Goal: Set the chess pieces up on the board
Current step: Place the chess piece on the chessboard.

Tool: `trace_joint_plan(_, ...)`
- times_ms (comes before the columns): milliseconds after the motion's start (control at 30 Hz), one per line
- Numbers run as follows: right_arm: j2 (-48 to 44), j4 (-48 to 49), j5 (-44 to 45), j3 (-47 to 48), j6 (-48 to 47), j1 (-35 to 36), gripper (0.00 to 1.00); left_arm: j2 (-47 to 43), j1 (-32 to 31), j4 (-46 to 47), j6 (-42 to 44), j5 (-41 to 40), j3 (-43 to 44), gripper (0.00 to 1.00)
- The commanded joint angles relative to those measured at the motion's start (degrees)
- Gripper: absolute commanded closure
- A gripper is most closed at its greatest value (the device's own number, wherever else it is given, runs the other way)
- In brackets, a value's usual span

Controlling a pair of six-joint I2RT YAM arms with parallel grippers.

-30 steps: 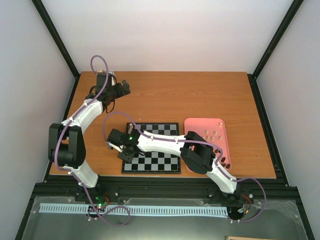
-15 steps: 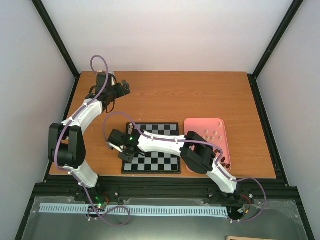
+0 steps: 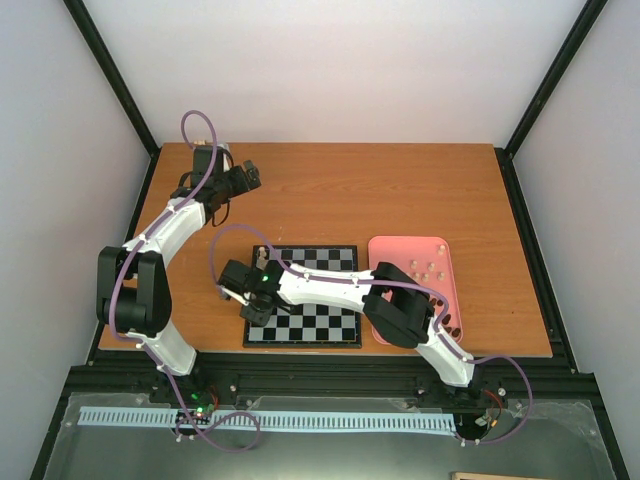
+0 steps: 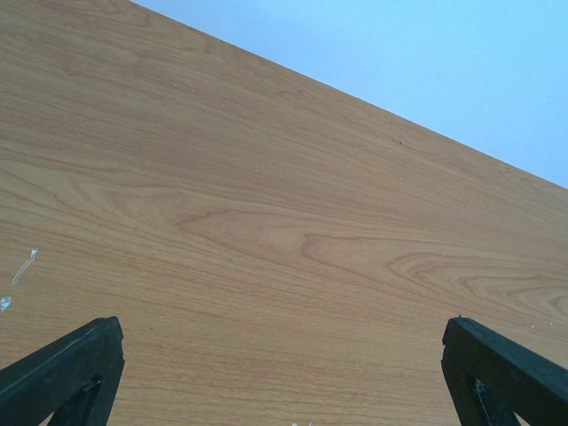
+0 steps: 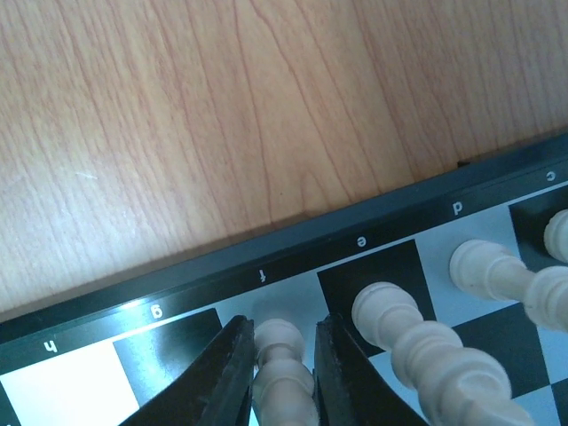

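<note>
Right wrist, right claw (image 5: 282, 330) pinching cream piece (image 5: 280, 348) at board (image 5: 355, 224) edge, left claw (image 4: 280, 355) agape

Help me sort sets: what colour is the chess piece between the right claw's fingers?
The piece is pale cream, clearest in the right wrist view.

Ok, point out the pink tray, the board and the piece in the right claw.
pink tray (image 3: 410, 247): top view, bare far floor.
board (image 3: 320, 324): top view, bare near squares.
pale piece (image 5: 282, 380): right wrist view, its body.
</note>
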Motion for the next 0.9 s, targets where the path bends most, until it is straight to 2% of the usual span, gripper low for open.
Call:
trace_joint_plan(0,-1.4,-1.5,0.6,-0.9,0.3,-0.5,0.76,0.1,0.2,1.0,1.0,0.2,0.6,0.00)
trace_joint_plan(500,-3.0,-0.7,-0.1,1.1,-1.1,-0.4,0.68,0.0,0.2,1.0,1.3,0.2,0.7,0.00)
trace_joint_plan(733,-7.9,0.6,-2.2,0.6,-1.5,-0.3,0.63,-0.1,0.2,0.9,1.4,0.1,0.9,0.00)
trace_joint_plan(800,-9.7,1.5,-3.0,-0.3,-1.6,-0.3,0.57,-0.2,0.2,0.8,1.4,0.1,0.9,0.00)
trace_joint_plan(867,-11.1,1.8,-3.2,-0.8,-1.6,-0.3,0.56,-0.2,0.2,0.9,1.4,0.2,0.9,0.00)
